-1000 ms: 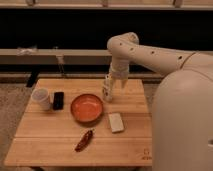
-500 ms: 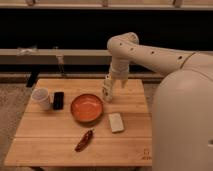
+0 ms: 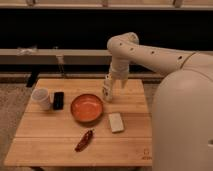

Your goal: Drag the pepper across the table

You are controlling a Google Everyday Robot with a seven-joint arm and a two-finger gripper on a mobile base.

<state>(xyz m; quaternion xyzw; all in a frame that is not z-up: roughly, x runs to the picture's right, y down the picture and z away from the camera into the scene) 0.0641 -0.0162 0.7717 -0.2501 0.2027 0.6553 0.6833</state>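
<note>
A dark red pepper (image 3: 84,141) is seen on the light, plank-striped table (image 3: 40,147). At its 12 o'clock an orange-red bowl (image 3: 87,108) is set, with the cream-white gripper (image 3: 107,94) found at the bowl's 2 o'clock.

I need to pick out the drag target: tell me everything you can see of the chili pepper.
The pepper is small, slim, dark red and slightly curved. It lies flat and diagonal on the wooden table near the front edge, just in front of the orange bowl but apart from it. Nothing else touches it; the hand hangs beyond the bowl.
</note>
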